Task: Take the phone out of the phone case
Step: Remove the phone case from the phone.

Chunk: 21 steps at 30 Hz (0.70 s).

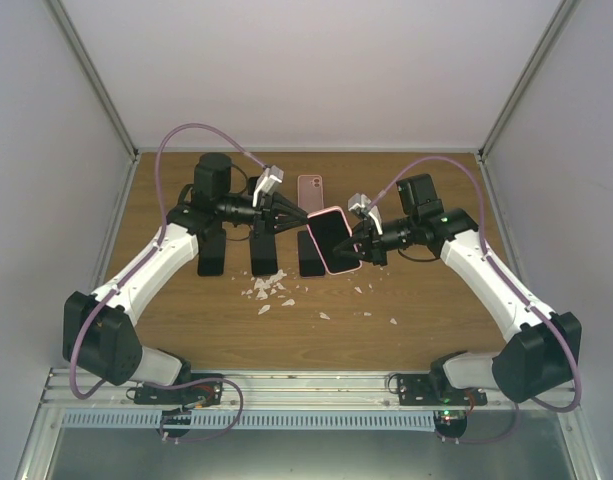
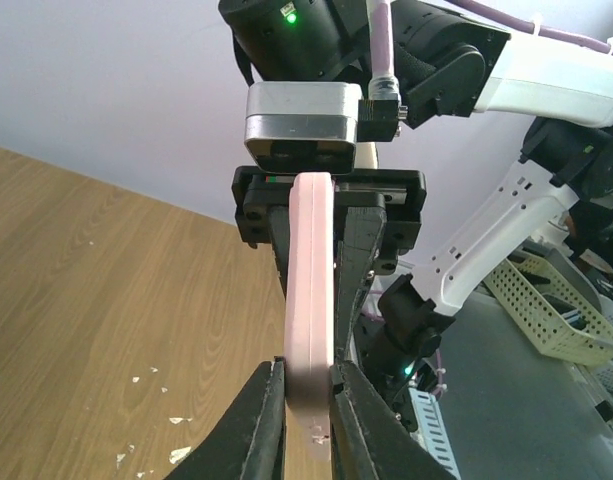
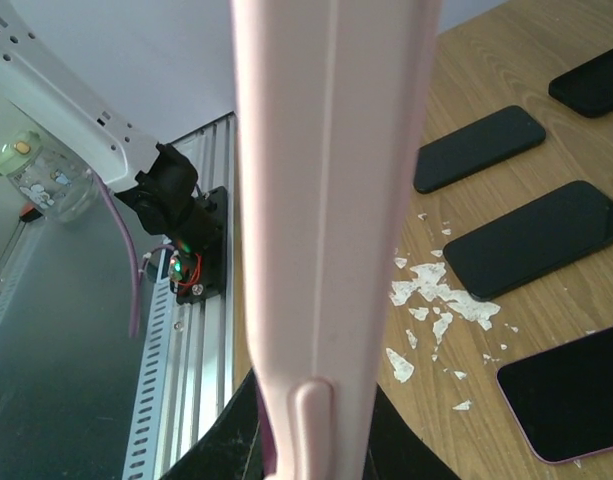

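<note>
Holding the phone case (image 2: 311, 300) up off the table (image 1: 436, 300), I have it pinched from both ends. My left gripper (image 2: 308, 400) is clamped across one end, a dark finger (image 2: 261, 425) pressed to each flat side. My right gripper (image 1: 359, 243) is closed on the opposite end, so the case hangs between the two arms near the middle of the workspace. From above, the dark screen of the phone (image 1: 333, 240) faces up inside the pink rim, so I judge it is not out yet. I expect the case to be light and somewhat flexible at its lip, soft enough to peel back. The phone inside should be stiff, smooth and heavier, and its glass would not take kindly to a drop. I cannot tell from these views whether my pads bear on the rim alone or squeeze the phone through it. For the next move I would want one grip on the case's lip only, at a corner where it bends most easily. The other should take the phone's body by its edges, not its slick face. Several dark phones (image 3: 531, 240) and white flakes (image 3: 431, 290) lie on the wood below, so a slip could land on them.
</note>
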Available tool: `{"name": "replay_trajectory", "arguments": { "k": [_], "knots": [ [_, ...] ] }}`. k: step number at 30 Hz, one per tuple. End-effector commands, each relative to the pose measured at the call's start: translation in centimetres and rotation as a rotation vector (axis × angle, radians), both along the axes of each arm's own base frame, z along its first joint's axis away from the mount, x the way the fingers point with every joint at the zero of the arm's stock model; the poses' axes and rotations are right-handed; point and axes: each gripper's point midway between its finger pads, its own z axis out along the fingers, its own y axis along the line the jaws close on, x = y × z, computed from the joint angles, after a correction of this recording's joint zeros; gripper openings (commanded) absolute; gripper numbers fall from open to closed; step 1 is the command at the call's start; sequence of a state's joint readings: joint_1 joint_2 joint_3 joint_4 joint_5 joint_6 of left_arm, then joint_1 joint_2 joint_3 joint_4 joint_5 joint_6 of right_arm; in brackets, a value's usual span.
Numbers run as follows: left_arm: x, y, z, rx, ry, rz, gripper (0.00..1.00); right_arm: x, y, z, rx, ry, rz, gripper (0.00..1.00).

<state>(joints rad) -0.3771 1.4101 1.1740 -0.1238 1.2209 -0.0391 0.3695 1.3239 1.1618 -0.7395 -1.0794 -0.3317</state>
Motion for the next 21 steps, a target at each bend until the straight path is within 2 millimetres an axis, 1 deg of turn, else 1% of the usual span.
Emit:
{"name": "replay_trajectory", "arguments": {
  "k": [1,7,14,18,21],
  "knots": [
    [0.7,-0.2,1.2,-0.019,-0.052,0.016,0.12,-0.6,0.6,1.2,0.053,-0.027,0.051,0.0],
    [1.6,0.1,0.7,-0.018,-0.024,0.034,0.0,-1.4,0.5,1.6,0.075,-0.046,0.086,0.0],
    [1.8,0.1,0.1,-0.014,-0.005,0.037,0.0,-2.6,0.4,2.3,0.114,-0.055,0.131,0.0],
    [2.7,0.1,-0.3,0.005,-0.001,0.079,0.0,-3.5,0.4,2.7,0.132,-0.066,0.162,0.0],
    [3.9,0.2,-1.0,0.04,-0.008,0.151,0.0,-4.0,0.5,2.6,0.132,-0.076,0.181,0.0]
  ]
}}
